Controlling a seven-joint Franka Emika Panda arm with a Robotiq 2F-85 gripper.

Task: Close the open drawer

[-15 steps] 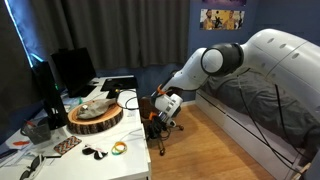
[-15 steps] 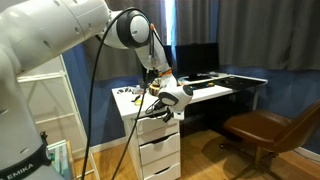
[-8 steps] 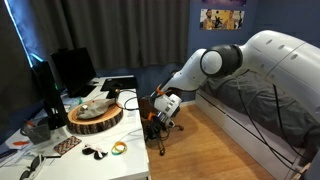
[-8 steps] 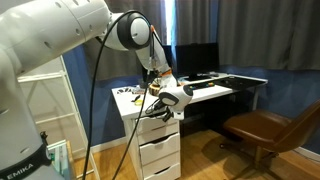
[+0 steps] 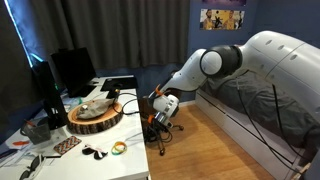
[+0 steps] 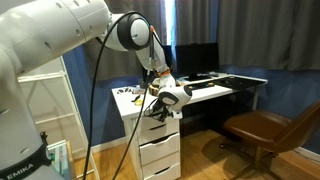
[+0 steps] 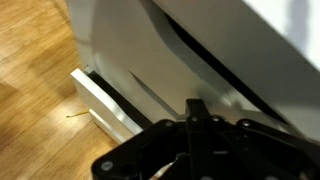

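Note:
A white drawer unit [image 6: 160, 148] stands under the end of the white desk [image 6: 215, 90], and it also shows in an exterior view [image 5: 150, 150]. My gripper [image 6: 160, 108] is at the unit's top drawer front [image 6: 165, 127], touching or almost touching it. It appears in an exterior view [image 5: 158, 116] beside the desk's end. In the wrist view the fingers [image 7: 194, 112] are together, holding nothing, against a white drawer front [image 7: 130, 40]. A lower white front [image 7: 100, 100] stands out slightly from the panel above it.
A brown office chair [image 6: 262, 130] stands on the wooden floor near the desk. The desk carries monitors [image 5: 70, 68], a round wooden tray with items [image 5: 95, 118] and small clutter [image 5: 65, 147]. Dark curtains hang behind.
My gripper has moved slightly closer to the drawer unit. The top drawer has moved slightly; nothing else has moved.

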